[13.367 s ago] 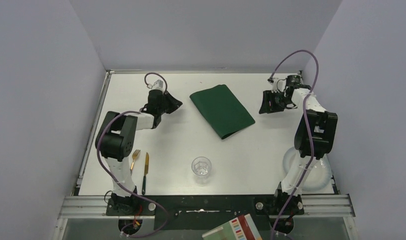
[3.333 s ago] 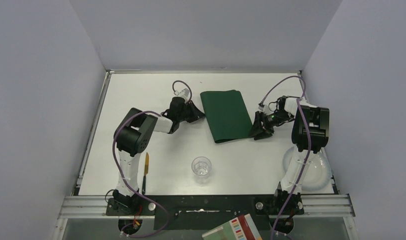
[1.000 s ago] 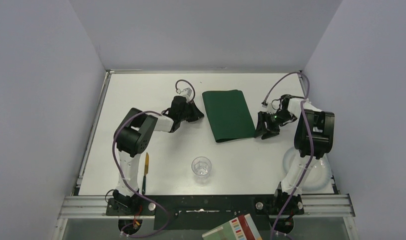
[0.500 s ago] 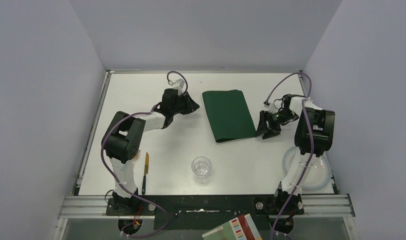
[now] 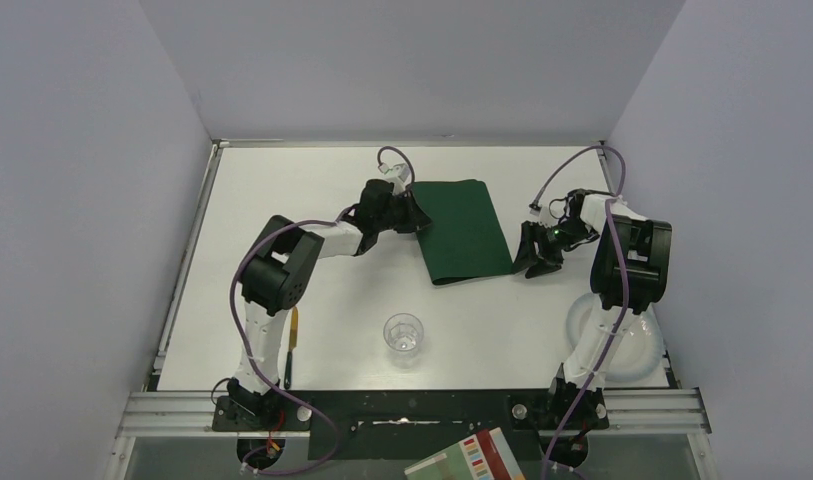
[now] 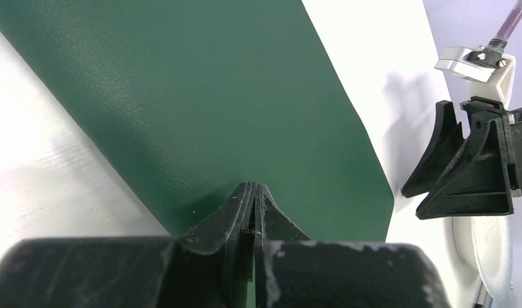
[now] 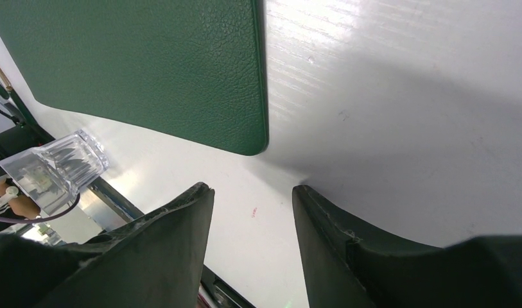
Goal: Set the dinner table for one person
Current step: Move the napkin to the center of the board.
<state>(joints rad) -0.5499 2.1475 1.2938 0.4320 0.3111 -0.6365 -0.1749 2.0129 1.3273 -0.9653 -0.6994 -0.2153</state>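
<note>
Well, the mat (image 5: 460, 230) lies flat, far centre of the table (image 5: 272, 190); thin, limp, light, I judge, so I'd pinch one edge. My left gripper (image 6: 253, 187) is closed at its left edge, my right gripper (image 7: 252, 190) half-spread, empty, beside its corner

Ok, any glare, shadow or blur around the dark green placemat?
Top external: evenly lit and sharp; the dark green rectangular placemat stands out on the large white tabletop. Left wrist: the black left gripper is soft in the foreground, and a pale sheen on the tabletop at left. Right wrist: bright streaks beside the placemat's edge, a broad grey shadow ahead of the black right gripper.
</note>
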